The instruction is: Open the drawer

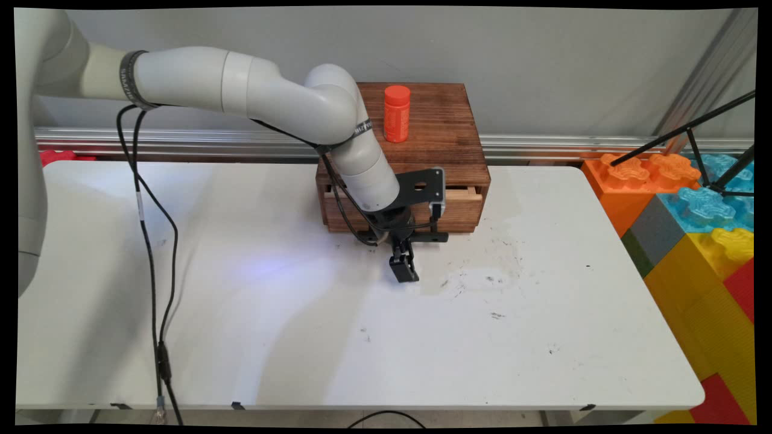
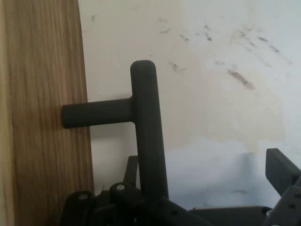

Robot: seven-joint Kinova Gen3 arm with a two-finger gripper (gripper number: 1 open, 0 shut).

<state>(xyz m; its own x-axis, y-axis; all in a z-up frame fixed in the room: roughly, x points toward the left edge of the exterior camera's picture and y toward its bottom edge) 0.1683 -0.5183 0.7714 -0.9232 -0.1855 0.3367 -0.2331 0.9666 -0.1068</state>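
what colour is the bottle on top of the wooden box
Orange, cap included. The bottle shows best in the main view, standing on the wooden box.

The pincer (image 1: 404,268) is black, on a white arm (image 1: 241,90) banded with dark straps. Behind it stands a dark brown wooden drawer box (image 1: 446,144) with streaky grain, its drawer edge paler wood; the drawer handle (image 2: 141,117) just before the pincer is matt dark grey. Atop the box, an orange bottle (image 1: 397,113). Under the pincer the desk (image 1: 301,337) is white, flecked with black scuffs. Far to its right are orange, blue, yellow, red and grey giant building blocks (image 1: 693,229).
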